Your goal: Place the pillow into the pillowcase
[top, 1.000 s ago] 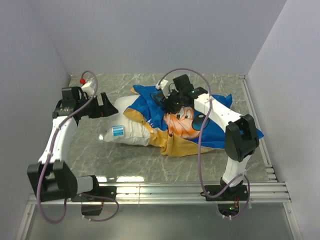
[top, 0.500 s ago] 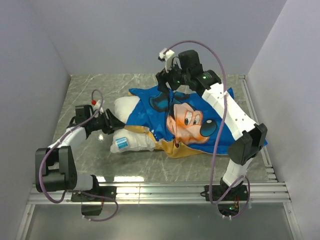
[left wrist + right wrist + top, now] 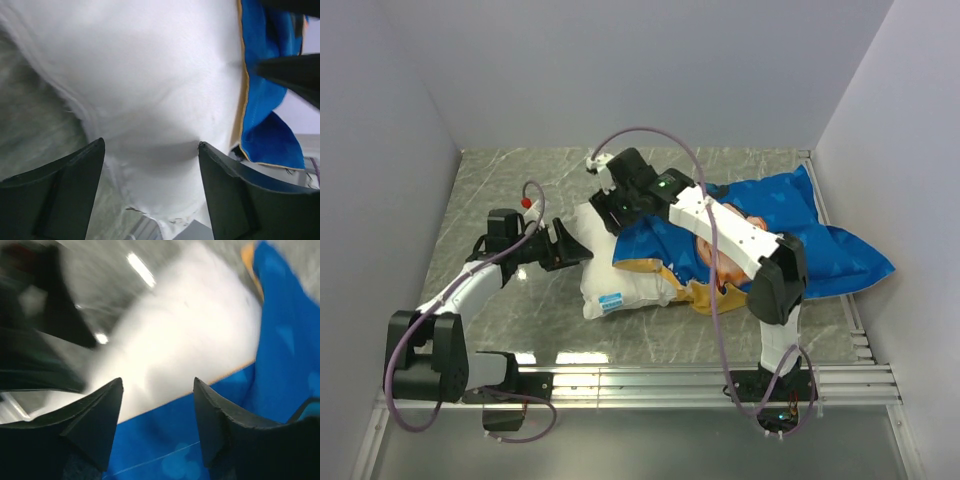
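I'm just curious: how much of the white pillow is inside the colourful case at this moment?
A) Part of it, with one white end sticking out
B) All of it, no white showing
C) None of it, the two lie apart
A: the white left end of the pillow shows bare, while the rest runs under the orange-trimmed opening of the blue pillowcase.

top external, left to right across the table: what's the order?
left hand → pillow → pillowcase
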You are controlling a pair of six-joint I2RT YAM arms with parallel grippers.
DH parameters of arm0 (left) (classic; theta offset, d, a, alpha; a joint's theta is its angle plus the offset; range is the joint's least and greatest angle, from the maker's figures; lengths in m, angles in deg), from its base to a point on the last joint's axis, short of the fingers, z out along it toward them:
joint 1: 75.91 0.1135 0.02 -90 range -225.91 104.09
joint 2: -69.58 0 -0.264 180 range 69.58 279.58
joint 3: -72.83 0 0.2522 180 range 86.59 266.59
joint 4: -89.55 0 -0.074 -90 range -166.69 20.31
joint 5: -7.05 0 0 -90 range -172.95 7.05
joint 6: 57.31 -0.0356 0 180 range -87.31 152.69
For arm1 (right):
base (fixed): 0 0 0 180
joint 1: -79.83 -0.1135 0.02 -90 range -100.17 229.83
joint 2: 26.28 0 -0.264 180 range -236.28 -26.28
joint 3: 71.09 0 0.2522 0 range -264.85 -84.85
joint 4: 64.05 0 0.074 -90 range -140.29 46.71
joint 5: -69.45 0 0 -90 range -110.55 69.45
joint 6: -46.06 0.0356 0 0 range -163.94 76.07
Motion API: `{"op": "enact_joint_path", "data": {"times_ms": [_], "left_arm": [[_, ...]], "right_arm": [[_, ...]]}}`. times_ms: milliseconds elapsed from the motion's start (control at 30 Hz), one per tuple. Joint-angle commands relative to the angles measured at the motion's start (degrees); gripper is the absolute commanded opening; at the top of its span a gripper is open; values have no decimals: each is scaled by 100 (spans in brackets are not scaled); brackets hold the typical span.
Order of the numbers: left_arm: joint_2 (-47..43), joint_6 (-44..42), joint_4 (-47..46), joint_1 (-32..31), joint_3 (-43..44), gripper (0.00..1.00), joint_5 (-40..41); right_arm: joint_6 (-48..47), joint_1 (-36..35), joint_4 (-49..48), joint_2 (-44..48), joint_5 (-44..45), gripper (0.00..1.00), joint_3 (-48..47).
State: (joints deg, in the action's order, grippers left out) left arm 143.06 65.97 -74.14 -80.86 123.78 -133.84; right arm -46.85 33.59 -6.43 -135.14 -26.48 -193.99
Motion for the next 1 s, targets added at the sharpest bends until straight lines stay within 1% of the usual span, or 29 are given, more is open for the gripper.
{"op": "enact_joint_path", "data": {"times_ms": [0, 133, 300, 467, 633, 767, 867, 900, 967], "left_arm": [[-315, -383, 360, 178, 8, 81, 439], [-316, -401, 343, 179, -18, 87, 826], [183, -217, 159, 187, -19, 88, 1143], [597, 135, -385, 161, -10, 85, 941], [668, 170, -545, 91, 42, 85, 950], [703, 179, -606, 64, 60, 86, 985], [782, 240, -685, -6, 87, 85, 1011], [800, 275, -711, -41, 87, 85, 1029], [888, 320, -790, -67, 104, 85, 1046]], "right_arm": [[274, 115, 378, -127, 1031, 64, 209], [555, 141, 448, -118, 1428, 65, 481], [749, 177, 519, -145, 1472, 65, 543], [819, 185, 440, 250, 1674, 64, 639], [819, 176, 422, 541, 1841, 64, 772], [846, 176, 405, 480, 1789, 63, 842], [810, 185, 527, 225, 1526, 59, 790], [810, 203, 545, 146, 1221, 59, 781], [837, 308, 527, -29, 850, 49, 737]]}}
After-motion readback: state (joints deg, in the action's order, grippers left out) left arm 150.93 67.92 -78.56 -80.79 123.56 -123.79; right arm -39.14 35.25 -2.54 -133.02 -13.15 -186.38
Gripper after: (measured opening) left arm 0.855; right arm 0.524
